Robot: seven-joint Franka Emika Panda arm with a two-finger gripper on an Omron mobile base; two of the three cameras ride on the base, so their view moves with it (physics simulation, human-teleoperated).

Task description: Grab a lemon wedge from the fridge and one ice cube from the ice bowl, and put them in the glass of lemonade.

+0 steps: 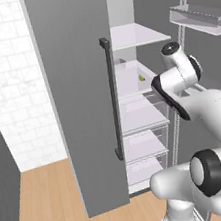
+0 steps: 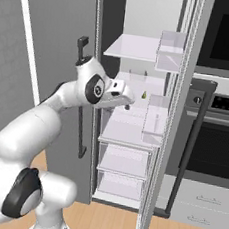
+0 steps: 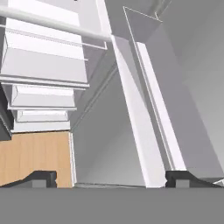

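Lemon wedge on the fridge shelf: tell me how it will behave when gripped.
The lemon wedge looks tiny next to the open gripper, so it is probably very light and could skid across the smooth white fridge shelf if nudged. Its tapered shape may squirt out from flat fingers. Likely soft, so squeeze gently.

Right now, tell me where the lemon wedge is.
The lemon wedge sits on a middle shelf of the open fridge, about midway back, under the top shelf. In the right base view it lies just right of the open gripper.
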